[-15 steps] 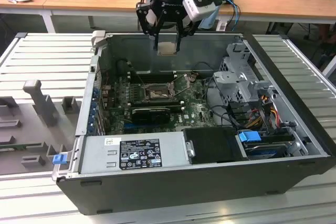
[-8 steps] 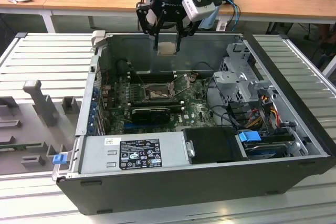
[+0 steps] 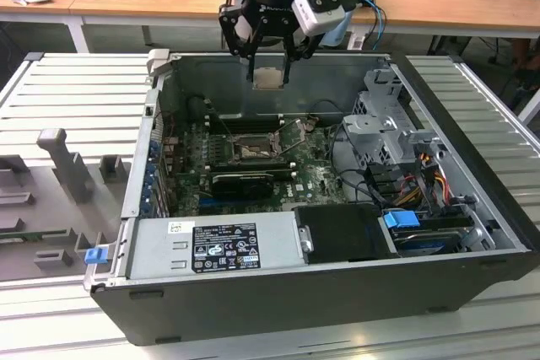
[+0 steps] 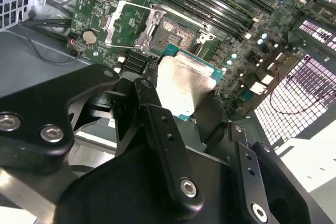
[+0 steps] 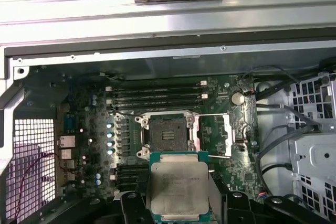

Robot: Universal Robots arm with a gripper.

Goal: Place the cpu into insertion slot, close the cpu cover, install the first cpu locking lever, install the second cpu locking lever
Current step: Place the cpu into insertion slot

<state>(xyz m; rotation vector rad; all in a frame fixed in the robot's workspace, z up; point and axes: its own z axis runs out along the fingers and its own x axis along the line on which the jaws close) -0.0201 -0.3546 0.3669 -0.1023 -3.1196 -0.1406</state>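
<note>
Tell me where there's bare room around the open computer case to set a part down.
Bare: the ribbed silver tabletop on the exterior view's right of the dark open computer case. On its left, grey plastic fixtures take up the slats. Inside, coloured cables crowd the perforated metal drive cage. The black gripper holds the pale square cpu above the case.

Matt black finish on the jaws, bolt heads (image 4: 188, 187) glinting; the cpu (image 5: 178, 190) shows a dull, smudged silver-grey metal lid. Glossy green circuit board (image 5: 239, 166), bright bare-steel cpu cover (image 5: 196, 134), plain grey sheet-metal case (image 3: 337, 82), and a ribbed, satin-silver metal tabletop (image 3: 84, 90).
</note>
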